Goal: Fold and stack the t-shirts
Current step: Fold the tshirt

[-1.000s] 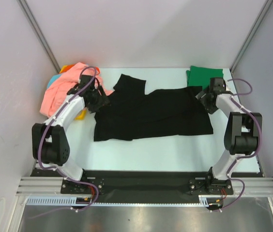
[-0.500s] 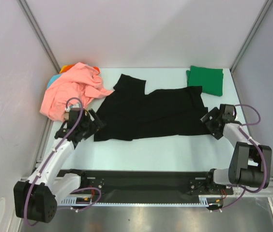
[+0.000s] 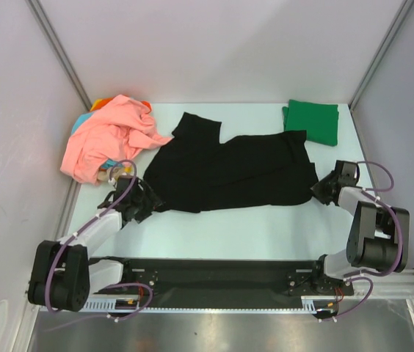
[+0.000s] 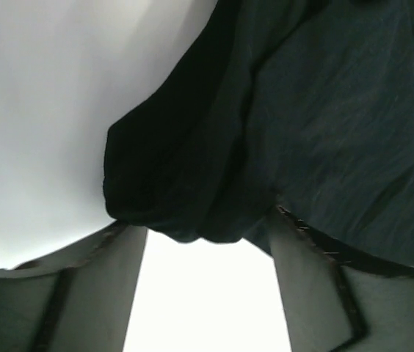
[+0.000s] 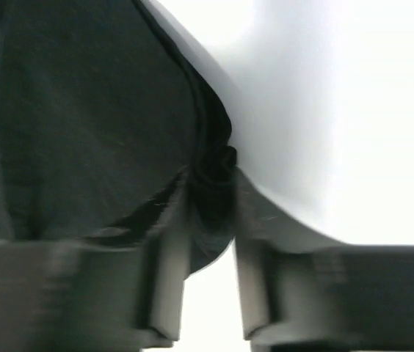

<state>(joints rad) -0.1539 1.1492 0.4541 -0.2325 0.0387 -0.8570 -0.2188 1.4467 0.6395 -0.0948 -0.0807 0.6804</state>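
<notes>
The black t-shirt [image 3: 229, 172] lies spread flat across the middle of the table. My left gripper [image 3: 147, 199] sits low at its near-left corner. In the left wrist view the jaws stand open, with the shirt's corner [image 4: 185, 183] bulging between the fingertips of the left gripper [image 4: 203, 224]. My right gripper [image 3: 321, 192] is at the near-right corner. There the right gripper [image 5: 211, 180] is shut on a bunched fold of the black cloth [image 5: 82, 110]. A folded green t-shirt [image 3: 311, 121] rests at the back right. A crumpled salmon-pink t-shirt [image 3: 104, 139] tops a pile at the back left.
Orange [image 3: 100, 104], teal [image 3: 81, 121] and yellow [image 3: 122, 173] cloth peeks from under the pink shirt. Grey walls close in the white table [image 3: 222, 227] on the left, right and back. A black base rail [image 3: 214, 275] runs along the near edge.
Both arms came back from the shirt's far corners to its near corners and dropped low. The right jaws closed on the cloth; the left jaws stayed open around the corner.
</notes>
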